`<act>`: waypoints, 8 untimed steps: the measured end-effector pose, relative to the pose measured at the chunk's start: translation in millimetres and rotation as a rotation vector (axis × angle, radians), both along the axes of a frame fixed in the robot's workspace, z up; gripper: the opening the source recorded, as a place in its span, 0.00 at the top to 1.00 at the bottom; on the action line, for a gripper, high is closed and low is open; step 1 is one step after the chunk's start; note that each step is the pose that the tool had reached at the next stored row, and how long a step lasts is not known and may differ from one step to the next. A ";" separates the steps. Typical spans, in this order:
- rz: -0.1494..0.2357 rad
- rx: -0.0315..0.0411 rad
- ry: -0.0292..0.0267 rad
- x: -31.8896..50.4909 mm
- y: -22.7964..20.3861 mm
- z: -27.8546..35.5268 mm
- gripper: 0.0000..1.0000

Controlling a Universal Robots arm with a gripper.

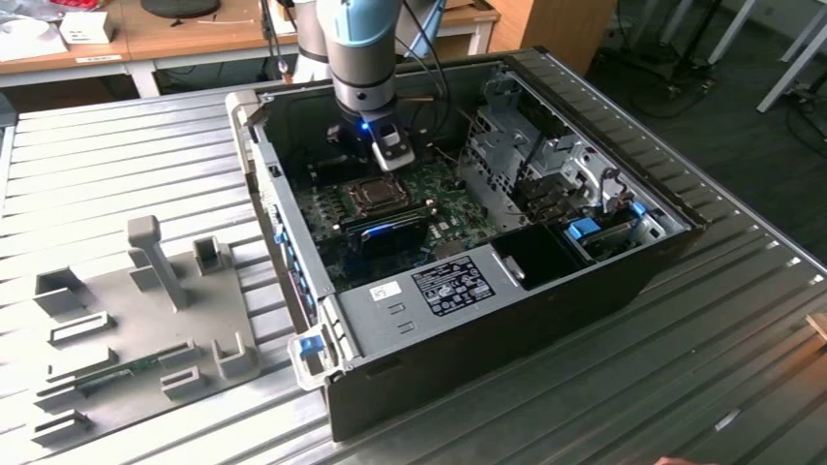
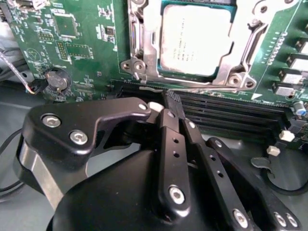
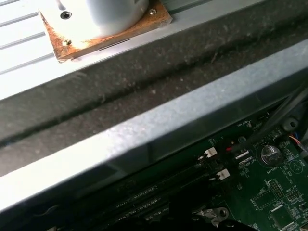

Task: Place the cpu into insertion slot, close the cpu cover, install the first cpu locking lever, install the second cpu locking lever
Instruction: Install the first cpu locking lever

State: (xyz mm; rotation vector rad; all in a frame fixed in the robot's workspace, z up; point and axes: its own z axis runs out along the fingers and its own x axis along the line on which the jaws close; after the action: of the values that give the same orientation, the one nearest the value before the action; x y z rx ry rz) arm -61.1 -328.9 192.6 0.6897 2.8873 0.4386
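The gripper fills the foreground in the second wrist view, its black fingers drawn together at a narrow tip with nothing between them. That tip hangs over the long black memory slots, just short of the socket. At twelve o'clock from the tip, the cpu lies flat in the insertion slot, its pale metal top facing up. The cpu cover lies around the chip, a silvery frame with the cut-out showing the chip's face; whether it is locked down cannot be told. A round coin cell sits on the green motherboard at nine o'clock from the gripper tip. In the exterior view the arm reaches down into the open computer case, which lies on its side on a ribbed metal table, with a grey fixture plate at nine o'clock from the case.
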 end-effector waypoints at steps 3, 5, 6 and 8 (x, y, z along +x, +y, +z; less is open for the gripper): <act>0.000 -0.0001 0.0000 0.3 0.0 -1.1 0.90; 0.000 -0.0002 0.0001 0.5 0.0 -1.8 0.90; 0.000 -0.0003 0.0001 0.5 -0.1 -2.1 0.90; 0.000 -0.0005 0.0001 0.7 -0.1 -2.7 0.90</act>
State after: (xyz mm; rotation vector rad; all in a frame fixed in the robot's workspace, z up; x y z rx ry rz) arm -60.4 -329.0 190.0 0.6899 2.8873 0.4378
